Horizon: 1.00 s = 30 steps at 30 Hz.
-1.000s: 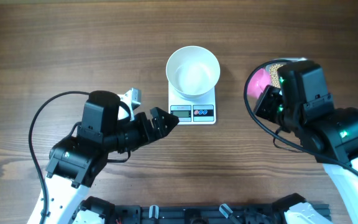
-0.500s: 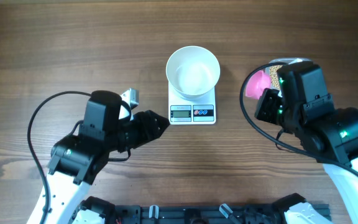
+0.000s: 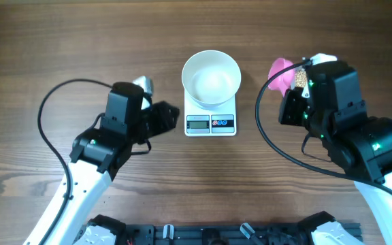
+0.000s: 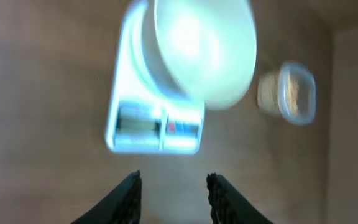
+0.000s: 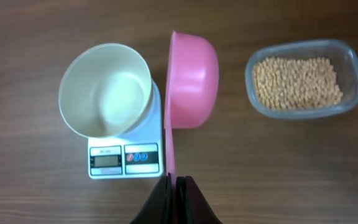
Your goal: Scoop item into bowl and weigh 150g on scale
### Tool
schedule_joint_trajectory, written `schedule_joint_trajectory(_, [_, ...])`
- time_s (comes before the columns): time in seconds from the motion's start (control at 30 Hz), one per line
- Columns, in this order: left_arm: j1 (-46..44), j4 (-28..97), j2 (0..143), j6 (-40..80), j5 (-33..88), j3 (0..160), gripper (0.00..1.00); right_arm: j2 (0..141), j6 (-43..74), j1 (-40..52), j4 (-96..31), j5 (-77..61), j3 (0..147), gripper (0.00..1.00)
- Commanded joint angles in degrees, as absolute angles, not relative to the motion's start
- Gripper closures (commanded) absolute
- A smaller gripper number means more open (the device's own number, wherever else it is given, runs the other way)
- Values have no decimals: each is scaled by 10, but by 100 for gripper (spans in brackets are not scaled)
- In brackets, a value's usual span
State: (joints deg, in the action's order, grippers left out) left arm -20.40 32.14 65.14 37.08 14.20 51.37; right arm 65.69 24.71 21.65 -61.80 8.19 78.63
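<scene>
The right gripper point(image 5: 173, 185) pinches the pink scoop point(image 5: 194, 81) tight by its handle. The left gripper point(image 4: 173, 190) has its jaws apart, holding nothing. The bowl point(image 5: 104, 90) sits on the scale point(image 5: 123, 158). The beans point(image 5: 298, 82) lie in the tub point(image 5: 353, 62) (clear plastic).

The left arm point(image 3: 104, 146) bends in from the lower left. Its left gripper point(image 4: 173, 186) has two dark fingers standing apart. The right arm point(image 3: 363, 139) is bent on the right side, and the right gripper point(image 5: 174, 186) is pinched tight on the thin handle of a pink scoop point(image 5: 193, 81).
</scene>
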Motion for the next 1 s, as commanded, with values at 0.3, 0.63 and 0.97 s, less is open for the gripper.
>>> schedule_joint_trajectory(0.3, [-200,361,668,335,9,519,39,679,227,215,-623,103,796,96])
schedule_joint_trajectory(0.63, [-201,334,670,334,54,519,96,679,256,215,-651,14,796,96])
schedule_joint_trajectory(0.97, [-249,304,724,253,162,519,96,679,242,212,-587,69,796,96])
